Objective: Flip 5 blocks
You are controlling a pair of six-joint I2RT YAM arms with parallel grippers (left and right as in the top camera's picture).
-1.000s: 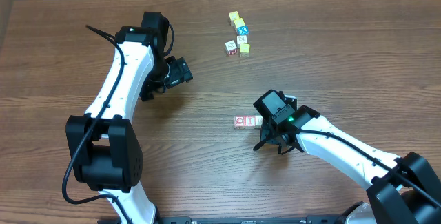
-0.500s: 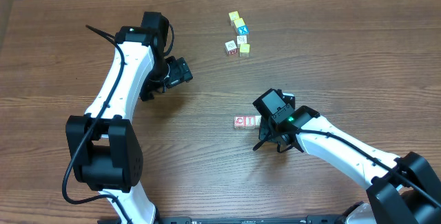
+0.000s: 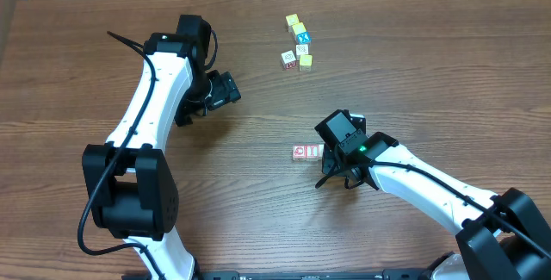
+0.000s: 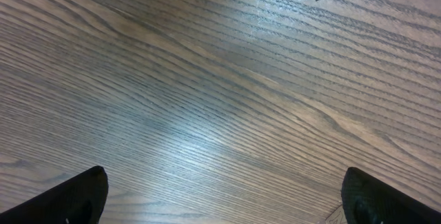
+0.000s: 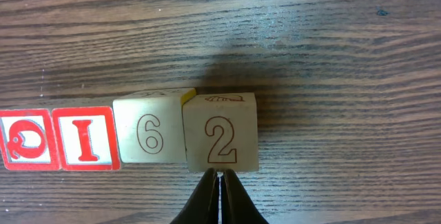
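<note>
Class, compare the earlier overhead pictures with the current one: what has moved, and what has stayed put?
The shut right tool has crept slightly left over the row of blocks, hiding a little more of its right end. Nothing was taken hold of or let go. The open left tool, the row itself and the far cluster of cubes stayed put.

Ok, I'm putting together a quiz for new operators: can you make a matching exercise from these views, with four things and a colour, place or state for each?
Things:
1. block with a 2
2. block with an I
3. left gripper
4. right gripper

Descriptions:
A. open
B. red-bordered face
C. shut, holding nothing
D. pale face, rightmost in the right wrist view

Pairs: 1-D, 2-B, 3-A, 4-C
</note>
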